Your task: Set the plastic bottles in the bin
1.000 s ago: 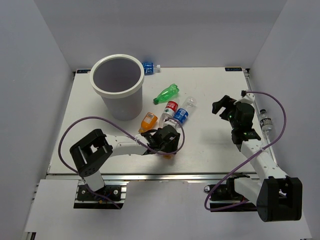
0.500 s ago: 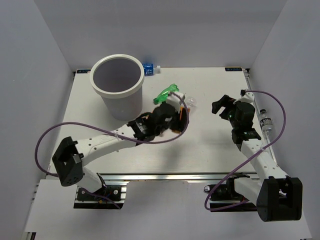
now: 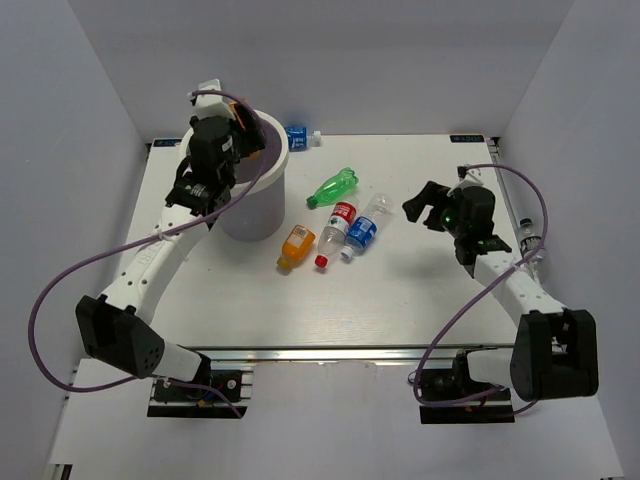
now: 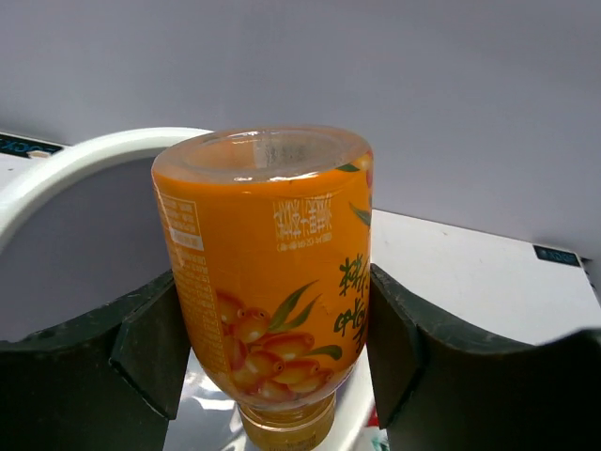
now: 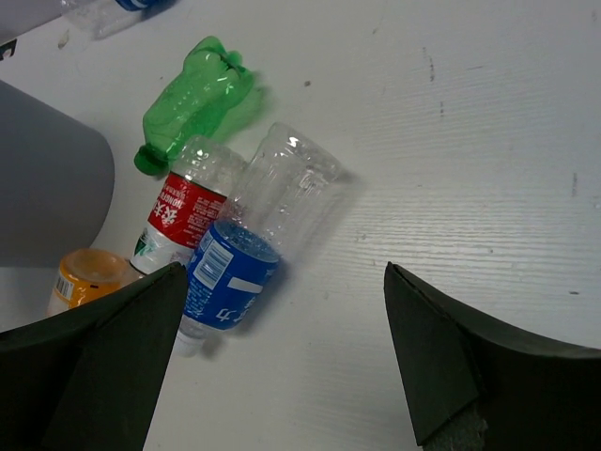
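Note:
My left gripper point(image 3: 222, 128) is opening around an orange bottle point(image 4: 268, 272), held cap-down over the white bin point(image 3: 256, 205). The bin's rim point(image 4: 84, 160) curves behind the bottle in the left wrist view. A second orange bottle point(image 3: 296, 243), a green one point(image 3: 333, 187), a red-labelled clear one point(image 3: 340, 224) and a blue-labelled clear one point(image 3: 364, 228) lie on the table right of the bin. My right gripper point(image 3: 425, 208) is open and empty, above the table just right of the blue-labelled bottle point(image 5: 249, 240). The right wrist view also shows the green bottle point(image 5: 192, 89) and the red-labelled bottle point(image 5: 183, 211).
Another blue-labelled bottle point(image 3: 297, 137) lies behind the bin at the table's far edge. A clear bottle point(image 3: 530, 245) lies past the table's right edge. White walls enclose the table on three sides.
My left arm has lifted the orange bottle from the front middle of the table and swung it up over the bin. My right gripper has shifted slightly left towards the bottles.

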### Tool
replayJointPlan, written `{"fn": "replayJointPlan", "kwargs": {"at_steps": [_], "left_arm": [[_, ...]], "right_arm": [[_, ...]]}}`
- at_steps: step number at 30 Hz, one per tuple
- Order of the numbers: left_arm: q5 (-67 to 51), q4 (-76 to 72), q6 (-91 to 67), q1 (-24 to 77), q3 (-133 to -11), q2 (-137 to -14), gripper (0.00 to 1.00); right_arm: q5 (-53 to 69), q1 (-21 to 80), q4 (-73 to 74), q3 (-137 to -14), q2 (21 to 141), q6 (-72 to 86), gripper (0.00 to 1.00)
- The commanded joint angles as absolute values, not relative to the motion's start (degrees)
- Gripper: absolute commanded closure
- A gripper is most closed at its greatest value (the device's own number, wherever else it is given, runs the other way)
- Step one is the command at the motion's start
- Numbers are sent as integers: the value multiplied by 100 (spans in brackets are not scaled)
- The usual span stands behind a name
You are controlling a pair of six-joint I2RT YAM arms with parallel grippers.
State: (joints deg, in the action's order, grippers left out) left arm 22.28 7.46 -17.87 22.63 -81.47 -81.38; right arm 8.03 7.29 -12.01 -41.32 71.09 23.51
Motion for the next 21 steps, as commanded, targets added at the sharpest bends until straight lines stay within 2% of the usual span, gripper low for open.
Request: {"fn": "replayJointPlan", "kwargs": {"at_steps": [1, 3, 6, 9, 15, 21], "left_arm": [[2180, 703, -1678, 1935, -8051, -8147, 29], [2084, 790, -1714, 1680, -8077, -8305, 11], [1942, 932, -1758, 1494, -8227, -8481, 2], [1785, 878, -1600, 1477, -8235, -8376, 2], [1389, 1336, -1407, 1476, -9008, -8306, 2], [987, 1538, -1362, 1468, -9229, -8122, 2]], "right_arm": [[932, 922, -1046, -4517, 7408, 2645, 11], [888, 1028, -985, -4614, 7690, 2855, 11], [765, 1344, -976, -4790, 8032, 2918, 11], [213, 1774, -669, -5193, 8393, 2874, 11], [-938, 2319, -71, -5870, 9034, 3366, 11], [-1089, 2610, 254, -6371, 9799, 3718, 11]]}}
